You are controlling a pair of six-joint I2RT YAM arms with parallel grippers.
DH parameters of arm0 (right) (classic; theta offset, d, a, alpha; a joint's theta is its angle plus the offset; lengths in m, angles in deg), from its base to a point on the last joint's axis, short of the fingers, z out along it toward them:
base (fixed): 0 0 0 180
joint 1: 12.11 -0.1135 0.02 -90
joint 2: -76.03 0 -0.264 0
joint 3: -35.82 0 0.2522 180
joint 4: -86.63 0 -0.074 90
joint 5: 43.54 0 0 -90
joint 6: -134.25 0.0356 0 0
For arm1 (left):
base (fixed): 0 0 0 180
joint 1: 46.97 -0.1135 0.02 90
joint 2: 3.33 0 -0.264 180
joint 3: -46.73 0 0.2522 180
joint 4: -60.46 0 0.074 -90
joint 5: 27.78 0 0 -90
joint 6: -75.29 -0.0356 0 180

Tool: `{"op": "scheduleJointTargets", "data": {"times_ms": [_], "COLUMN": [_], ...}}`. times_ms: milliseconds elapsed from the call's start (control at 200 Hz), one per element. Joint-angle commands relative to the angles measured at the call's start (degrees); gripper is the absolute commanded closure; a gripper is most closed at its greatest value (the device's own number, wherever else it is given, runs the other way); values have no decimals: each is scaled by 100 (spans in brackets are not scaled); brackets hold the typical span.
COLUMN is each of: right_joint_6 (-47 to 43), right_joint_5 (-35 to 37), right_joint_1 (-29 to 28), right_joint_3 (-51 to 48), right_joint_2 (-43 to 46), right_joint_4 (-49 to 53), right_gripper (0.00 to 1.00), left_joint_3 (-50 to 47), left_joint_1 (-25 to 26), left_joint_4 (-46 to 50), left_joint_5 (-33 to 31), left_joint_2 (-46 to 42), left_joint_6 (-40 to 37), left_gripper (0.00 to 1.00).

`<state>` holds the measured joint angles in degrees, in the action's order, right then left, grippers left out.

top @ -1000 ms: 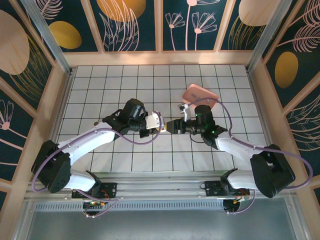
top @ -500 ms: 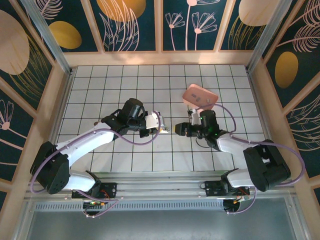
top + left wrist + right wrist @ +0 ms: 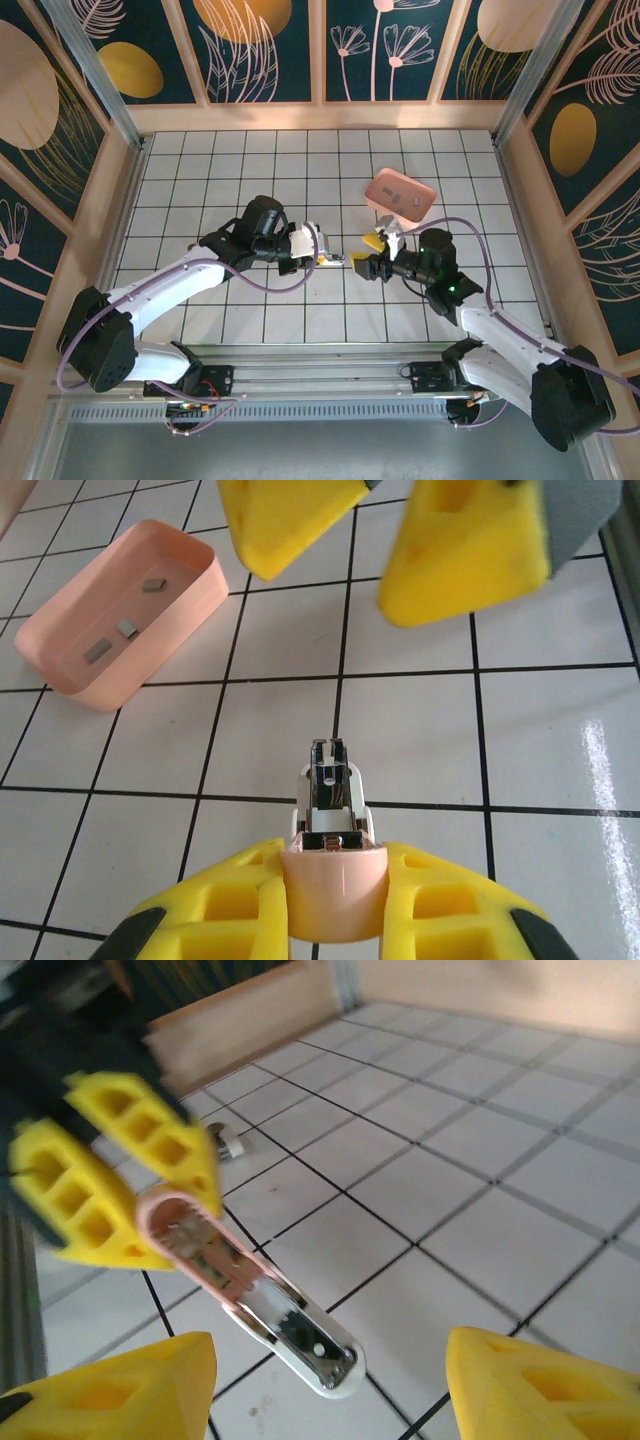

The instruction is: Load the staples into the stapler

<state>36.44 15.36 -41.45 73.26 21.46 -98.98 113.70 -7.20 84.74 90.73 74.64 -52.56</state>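
My left gripper [image 3: 318, 252] is shut on the pink rear end of the stapler [image 3: 335, 259], holding it well above the tiles. The stapler [image 3: 330, 805] points away from that wrist, its grey metal rail showing. My right gripper [image 3: 372, 258] stands open just right of the stapler's tip, not touching it. In the right wrist view the stapler [image 3: 285, 1320] lies between and ahead of the spread yellow fingertips [image 3: 120, 1385], with nothing between them. The staples [image 3: 126, 628] lie as small grey strips inside the pink tray [image 3: 190, 600].
The pink tray [image 3: 418, 190] sits on the tiled floor behind the right gripper, toward the back right. Wooden walls ring the floor. Open tiles stretch to the left, in front and at the back.
The right gripper has drawn back to the right, away from the stapler's tip, and its arm has swung outward. The left gripper has kept its hold and barely moved.
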Motion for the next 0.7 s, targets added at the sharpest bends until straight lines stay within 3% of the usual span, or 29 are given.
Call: {"op": "scheduleJointTargets", "data": {"times_ms": [0, 175, 511, 606, 696], "right_joint_6": [-1820, -2943, -3298, -3358, -3402], "right_joint_5": [-171, -296, -815, -959, -1017], "right_joint_1": [-289, -699, -790, -792, -783], "right_joint_3": [270, 738, 1201, 1259, 1286], "right_joint_2": [-89, -709, -1587, -1686, -1733], "right_joint_4": [339, 649, 489, 573, 652], "right_gripper": [38, 38, 41, 49, 67], "left_joint_3": [-3, -55, -65, -73, -70], "left_joint_1": [17, 15, 17, 15, 21], "left_joint_4": [-96, -168, -129, -163, -229], "left_joint_5": [418, 616, 868, 886, 880], "left_joint_2": [-163, -217, -273, -276, -283], "left_joint_6": [-248, -309, -378, -348, -261], "left_gripper": [100, 100, 99, 99, 98]}}
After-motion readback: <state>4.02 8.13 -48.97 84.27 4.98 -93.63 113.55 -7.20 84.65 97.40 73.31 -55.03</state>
